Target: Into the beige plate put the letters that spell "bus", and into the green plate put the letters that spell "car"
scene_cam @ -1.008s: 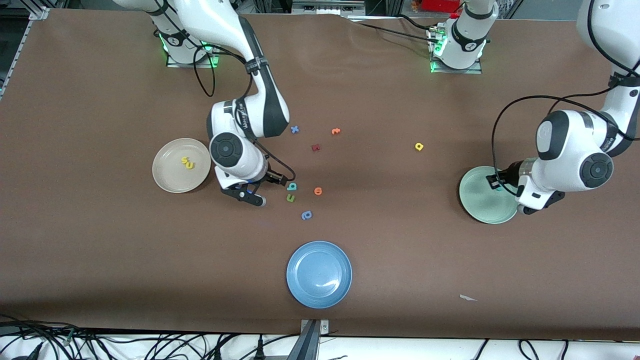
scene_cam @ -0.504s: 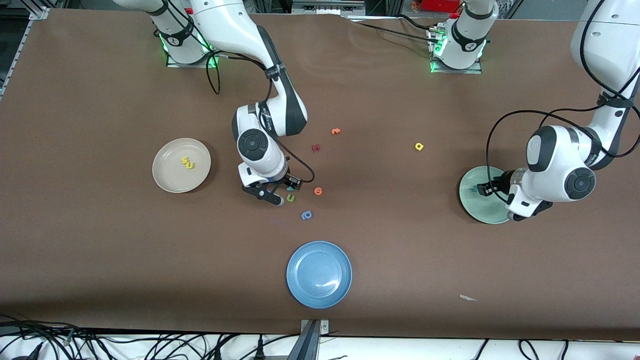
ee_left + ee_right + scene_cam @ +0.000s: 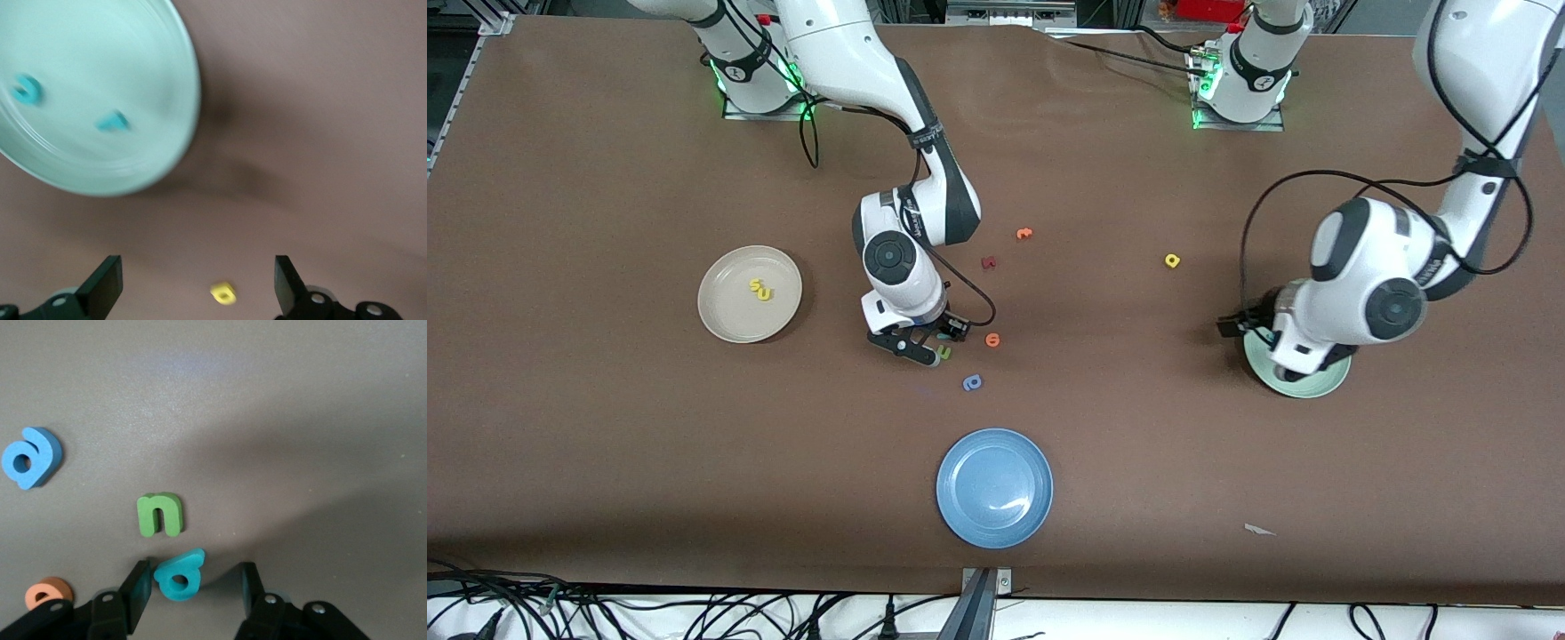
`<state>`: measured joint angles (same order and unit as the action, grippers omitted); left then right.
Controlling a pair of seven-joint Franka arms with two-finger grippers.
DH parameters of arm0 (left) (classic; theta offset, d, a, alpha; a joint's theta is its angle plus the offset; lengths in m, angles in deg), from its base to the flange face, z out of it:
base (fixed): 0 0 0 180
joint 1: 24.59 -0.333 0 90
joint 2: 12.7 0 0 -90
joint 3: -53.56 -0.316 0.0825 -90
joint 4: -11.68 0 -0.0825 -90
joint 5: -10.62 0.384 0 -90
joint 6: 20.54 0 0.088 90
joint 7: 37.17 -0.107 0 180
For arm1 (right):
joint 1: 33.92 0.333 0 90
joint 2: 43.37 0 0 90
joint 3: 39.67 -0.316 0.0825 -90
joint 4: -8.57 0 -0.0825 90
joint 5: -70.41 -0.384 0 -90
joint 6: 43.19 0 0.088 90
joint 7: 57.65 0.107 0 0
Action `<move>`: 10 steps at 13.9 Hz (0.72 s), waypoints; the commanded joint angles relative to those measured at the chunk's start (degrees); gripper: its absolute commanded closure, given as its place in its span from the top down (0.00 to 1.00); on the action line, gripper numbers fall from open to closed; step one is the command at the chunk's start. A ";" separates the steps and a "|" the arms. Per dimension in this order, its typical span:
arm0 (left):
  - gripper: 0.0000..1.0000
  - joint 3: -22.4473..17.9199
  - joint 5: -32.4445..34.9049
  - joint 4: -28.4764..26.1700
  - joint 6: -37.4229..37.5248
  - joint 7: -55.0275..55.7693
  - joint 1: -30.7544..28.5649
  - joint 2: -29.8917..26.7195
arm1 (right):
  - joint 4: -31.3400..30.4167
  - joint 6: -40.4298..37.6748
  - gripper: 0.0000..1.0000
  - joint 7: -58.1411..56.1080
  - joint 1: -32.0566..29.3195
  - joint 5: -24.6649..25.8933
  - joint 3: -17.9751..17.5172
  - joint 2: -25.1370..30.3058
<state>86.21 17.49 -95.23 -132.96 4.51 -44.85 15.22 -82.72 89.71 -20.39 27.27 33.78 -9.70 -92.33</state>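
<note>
**Right pincer brackets the "b"; the neighbouring letters are the hazard**

The right gripper [image 3: 193, 575] is down at the table with its fingers apart. The teal "b" [image 3: 179, 579] lies between them and is not yet pinched. It sits close against one finger, with a clear gap to the other. On the front view's clock face, the green u-shaped letter [image 3: 160, 515] lies just beside the "b" at about six o'clock. An orange letter [image 3: 992, 340] is near at three, and the periwinkle-blue round letter [image 3: 972, 383] lies farther out at five. The beige plate [image 3: 729, 322] is well apart at nine o'clock from this gripper and already carries the yellow "s" [image 3: 757, 285] and yellow "u" [image 3: 766, 293].

The left gripper [image 3: 197, 267] hangs wide open and empty over bare table beside the green plate [image 3: 100, 53]. The teal "c" [image 3: 27, 89] and teal "r" [image 3: 113, 121] lie in that plate. The yellow "a" [image 3: 1172, 260] is on the table at about ten o'clock from the plate, well apart from it.

Risks, as I judge them:
- **Off-centre closing:** the "b" is nearer one finger, so the closing jaws may shove or spin it, and the light foam could pop out.
- **Crowding:** the green letter is close enough that a low finger could nudge it or carry it along into the beige plate.
- **Small target:** the "a" is tiny, so a slightly misplaced descent by the left gripper would close on nothing.
</note>
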 commanded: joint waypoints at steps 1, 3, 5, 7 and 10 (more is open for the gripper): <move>0.99 3.28 0.95 -7.22 -4.36 4.80 -0.57 -3.03 | 1.64 0.25 0.58 -0.17 -0.46 -0.90 -0.26 -1.31; 0.98 3.91 0.95 -16.70 -14.79 5.34 -0.57 -6.54 | 1.64 1.21 0.58 -0.17 -0.37 -0.99 -0.35 -1.49; 0.98 4.26 0.95 -22.71 -21.16 5.60 -0.49 -7.70 | 1.64 1.57 0.52 -0.08 -0.46 -0.90 -0.87 -1.49; 0.97 4.26 1.04 -24.30 -22.32 6.39 -0.22 -7.53 | 1.64 1.57 0.43 0.00 -0.46 -0.90 -1.05 -1.49; 0.94 4.26 1.13 -27.46 -25.11 6.48 -0.13 -7.52 | 1.64 1.57 0.41 0.27 -0.37 -0.81 -1.66 -1.92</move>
<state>90.06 17.50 -119.18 -155.15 9.72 -44.68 10.15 -82.60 90.35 -20.40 27.25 33.79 -9.93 -92.34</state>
